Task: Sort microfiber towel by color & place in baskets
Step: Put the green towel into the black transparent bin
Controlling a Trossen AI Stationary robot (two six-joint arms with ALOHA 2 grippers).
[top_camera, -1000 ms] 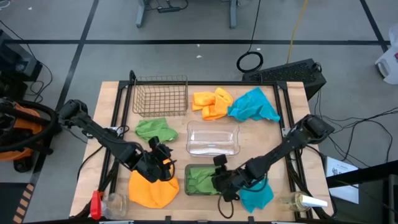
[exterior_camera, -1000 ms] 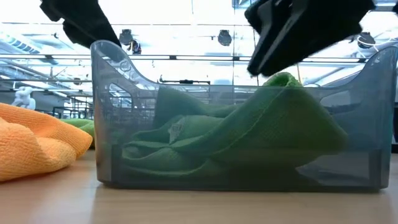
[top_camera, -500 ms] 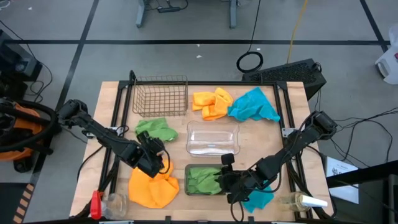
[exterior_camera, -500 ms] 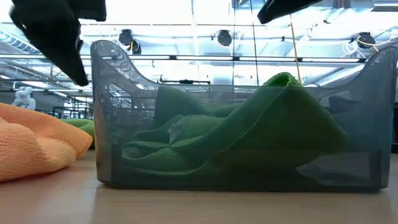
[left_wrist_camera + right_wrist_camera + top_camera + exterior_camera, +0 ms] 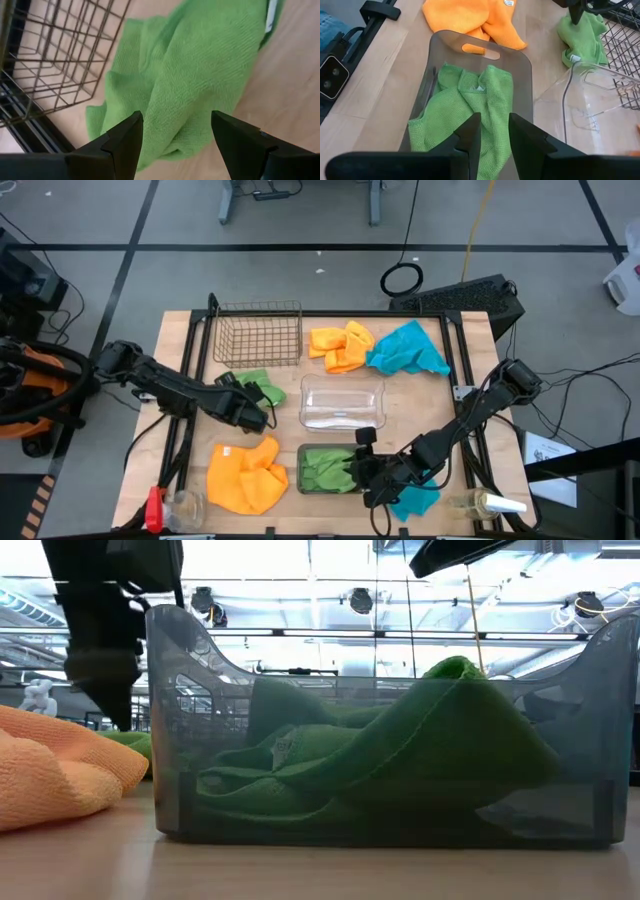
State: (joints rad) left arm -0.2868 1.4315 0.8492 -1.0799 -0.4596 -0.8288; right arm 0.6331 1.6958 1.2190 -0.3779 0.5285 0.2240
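Left gripper spread open over green towel, left-centre; risks snagging wire basket alongside. Right gripper released, nearly closed.

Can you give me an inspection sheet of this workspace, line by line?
Surface: wooden table, dark rails along both sides.
Job's things: one green towel in the grey tray; a second green towel loose beside the wire basket; orange towels and teal towels loose; clear tray holds no towel.
Clutter: plastic bottles at the front corners.
Claws: left claw open over the loose green towel; right claw at the grey tray.
Cables: coil on the floor.
Surroundings: grey floor, an orange-and-black machine at the left edge, other equipment around.
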